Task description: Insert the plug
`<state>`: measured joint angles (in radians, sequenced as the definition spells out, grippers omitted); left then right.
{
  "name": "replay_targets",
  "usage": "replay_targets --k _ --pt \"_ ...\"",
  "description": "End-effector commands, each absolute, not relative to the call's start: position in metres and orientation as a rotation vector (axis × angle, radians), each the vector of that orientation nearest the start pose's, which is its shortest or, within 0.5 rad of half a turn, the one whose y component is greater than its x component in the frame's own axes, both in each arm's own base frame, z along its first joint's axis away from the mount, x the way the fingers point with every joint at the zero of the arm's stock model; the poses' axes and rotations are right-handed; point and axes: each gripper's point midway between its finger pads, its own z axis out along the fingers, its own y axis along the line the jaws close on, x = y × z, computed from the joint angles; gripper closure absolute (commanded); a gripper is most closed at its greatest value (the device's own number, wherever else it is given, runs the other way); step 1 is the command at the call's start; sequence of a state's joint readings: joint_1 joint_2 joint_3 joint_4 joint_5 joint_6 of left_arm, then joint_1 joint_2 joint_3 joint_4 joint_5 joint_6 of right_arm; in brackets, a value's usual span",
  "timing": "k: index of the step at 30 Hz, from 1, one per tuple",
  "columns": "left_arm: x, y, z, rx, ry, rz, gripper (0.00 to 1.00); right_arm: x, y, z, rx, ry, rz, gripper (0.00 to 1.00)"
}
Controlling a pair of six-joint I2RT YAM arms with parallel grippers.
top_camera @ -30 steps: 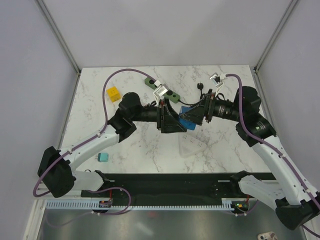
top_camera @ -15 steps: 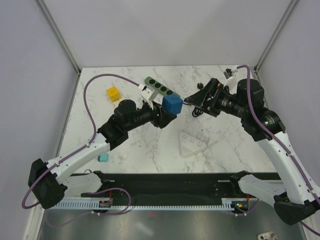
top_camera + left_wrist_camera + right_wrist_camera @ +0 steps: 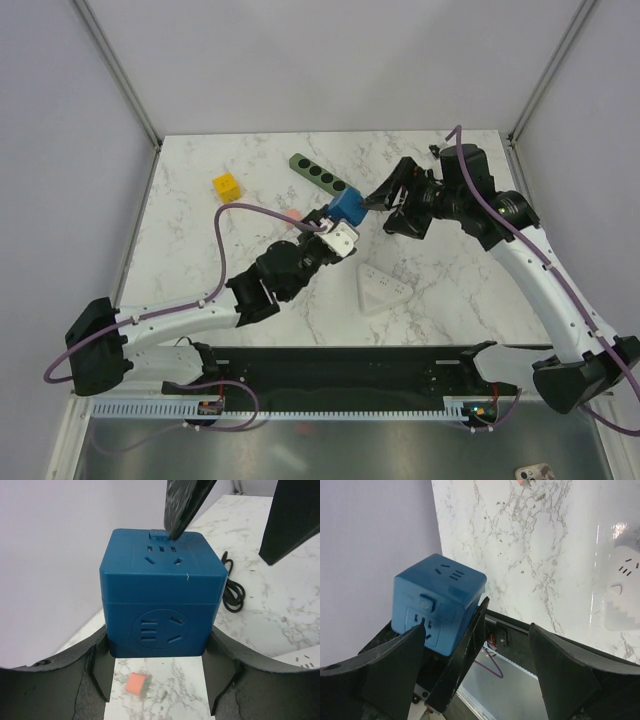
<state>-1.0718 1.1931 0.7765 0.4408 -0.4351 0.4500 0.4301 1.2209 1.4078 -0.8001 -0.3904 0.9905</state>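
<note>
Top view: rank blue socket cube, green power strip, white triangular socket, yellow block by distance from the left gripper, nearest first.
1. blue socket cube, in the left gripper
2. green power strip, behind it
3. white triangular socket, front right
4. yellow block, far left

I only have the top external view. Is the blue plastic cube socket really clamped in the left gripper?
Observer: Yes. The left wrist view shows the blue plastic cube socket squeezed between both fingers of the left gripper.
Operator: Is the other arm carrying anything?
Observer: No. The right wrist view shows the right gripper open, nothing between its fingers.
Operator: Anything on the table I might miss?
Observer: The left wrist view shows a black cable coiled on the white marble table.
</note>
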Motion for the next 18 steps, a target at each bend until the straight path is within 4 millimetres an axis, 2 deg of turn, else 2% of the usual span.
replay_targets --k 1,6,11,18 --pt "0.273 -0.294 0.334 0.716 1.149 0.04 0.98 0.253 0.234 0.324 0.402 2.39 1.221 0.09" --pt "0.27 -0.302 0.327 0.761 1.093 0.144 0.98 0.261 0.236 0.325 0.443 2.365 1.231 0.08" --pt "0.27 -0.309 0.319 0.786 1.095 0.142 0.98 0.261 0.233 0.33 0.464 2.326 1.232 0.08" --pt "0.262 -0.321 0.314 0.822 1.083 0.131 0.98 0.265 0.234 0.321 0.484 2.339 1.226 0.09"
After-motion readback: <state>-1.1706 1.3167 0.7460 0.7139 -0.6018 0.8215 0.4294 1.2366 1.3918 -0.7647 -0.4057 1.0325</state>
